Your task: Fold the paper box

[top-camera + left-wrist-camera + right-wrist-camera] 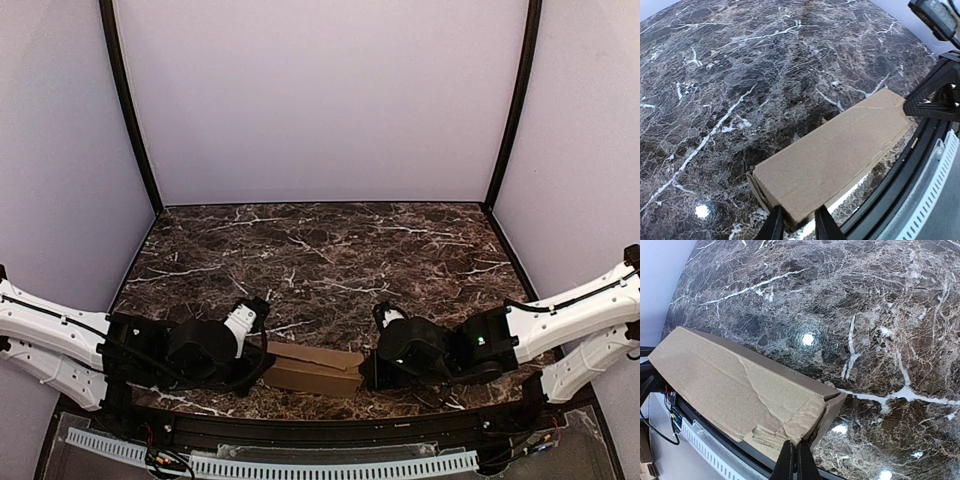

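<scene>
Only the fingertips of each pincer show in its own wrist view, cut off by the bottom edge of the frame. From overhead both sets of tips are lost behind the black wrist housings. The left pincer has its two tips a little apart at bottom centre, with the near corner of the paper box in the gap. Whether they press the cardboard or merely flank it cannot be told. The right pincer is closed, its fingers together in one dark wedge at bottom centre, the point right against the lower corner of the box's near end. Whether a sliver of card is caught between them is hidden.

The box is a slim brown carton held up above the dark marble table. It sits at bottom centre of the overhead view, between the two wrists.

The left wrist view shows a smooth top face running up to the right, where the other arm's black frame overlaps its far corner. The right wrist view alone shows creases, a torn layered patch near the tips and the carton's dark side wall. Only the overhead view shows both arms reaching inward from the lower corners.
</scene>
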Robot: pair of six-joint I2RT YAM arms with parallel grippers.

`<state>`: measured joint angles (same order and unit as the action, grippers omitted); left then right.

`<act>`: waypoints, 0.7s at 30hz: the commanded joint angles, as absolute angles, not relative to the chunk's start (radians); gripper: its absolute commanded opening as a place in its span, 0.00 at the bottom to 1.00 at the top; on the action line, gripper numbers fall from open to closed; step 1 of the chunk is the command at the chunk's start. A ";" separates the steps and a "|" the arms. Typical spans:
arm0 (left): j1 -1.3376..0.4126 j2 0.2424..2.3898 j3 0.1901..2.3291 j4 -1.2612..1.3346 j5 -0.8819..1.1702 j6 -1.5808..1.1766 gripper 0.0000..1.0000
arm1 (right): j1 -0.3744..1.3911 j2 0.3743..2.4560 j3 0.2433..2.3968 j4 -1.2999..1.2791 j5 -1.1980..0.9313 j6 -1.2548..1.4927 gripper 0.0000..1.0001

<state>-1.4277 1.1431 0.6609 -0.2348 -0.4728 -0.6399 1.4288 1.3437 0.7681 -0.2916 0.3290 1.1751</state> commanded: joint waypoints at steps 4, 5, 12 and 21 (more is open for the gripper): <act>-1.369 1.026 0.639 -0.118 -0.145 -0.548 0.20 | 1.436 1.415 0.733 -0.458 0.306 1.151 0.00; -1.355 1.019 0.638 -0.119 -0.135 -0.546 0.21 | 1.436 1.416 0.734 -0.459 0.308 1.149 0.00; -1.332 0.995 0.620 -0.156 -0.114 -0.548 0.20 | 1.434 1.410 0.749 -0.465 0.330 1.132 0.00; -1.327 0.899 0.600 -0.293 -0.163 -0.587 0.25 | 1.434 1.416 0.795 -0.488 0.359 1.093 0.00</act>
